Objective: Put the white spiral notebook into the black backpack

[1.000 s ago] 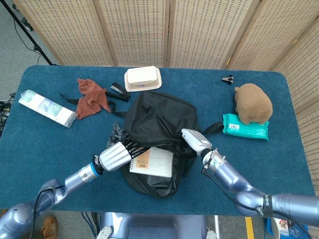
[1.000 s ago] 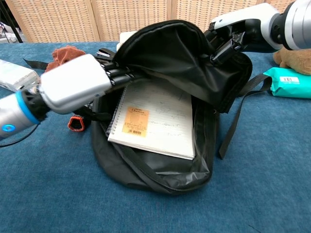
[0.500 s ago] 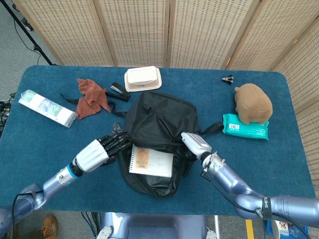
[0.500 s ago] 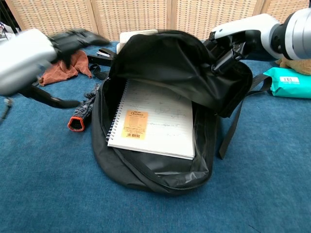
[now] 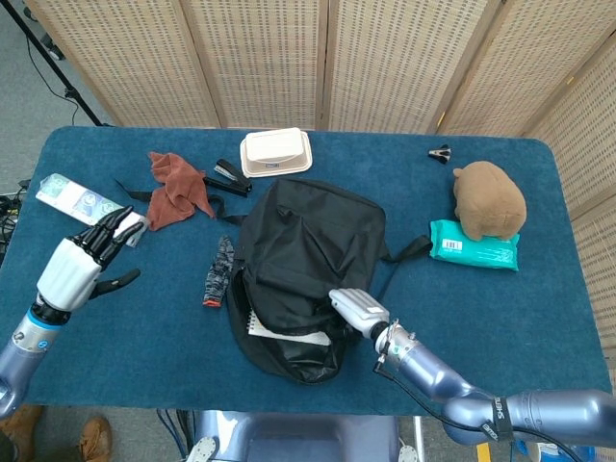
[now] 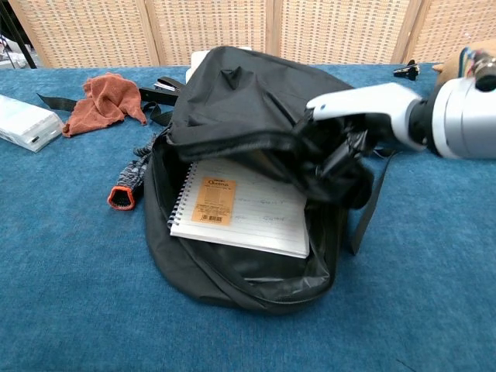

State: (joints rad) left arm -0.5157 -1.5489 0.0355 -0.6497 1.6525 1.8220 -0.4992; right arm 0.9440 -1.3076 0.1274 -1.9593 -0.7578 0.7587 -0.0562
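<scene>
The white spiral notebook (image 6: pixel 240 217) lies flat inside the open black backpack (image 5: pixel 308 241), its wire-bound edge at the left and its long axis running front to back, into the bag. Only a corner of it shows from the head view, under the drooping top flap.

The right hand (image 6: pixel 349 128) is at the right side of the opening, its fingers closed on the fabric of the flap, just above and to the right of the notebook. The left hand (image 5: pixel 82 260) is well apart, out over the left part of the desk (image 5: pixel 500 318), fingers spread and holding nothing. So the right hand is much the nearer; by my judgement the notebook is already in and what remains is letting the flap down over it.

Counted: one notebook, one backpack, one red cloth (image 5: pixel 175 185), one white box (image 5: pixel 276 152), one stapler (image 5: pixel 229 174), one brown plush toy (image 5: pixel 489 197), one green packet (image 5: pixel 474 243) and one wrapped pack (image 5: pixel 82 202) at the far left.
</scene>
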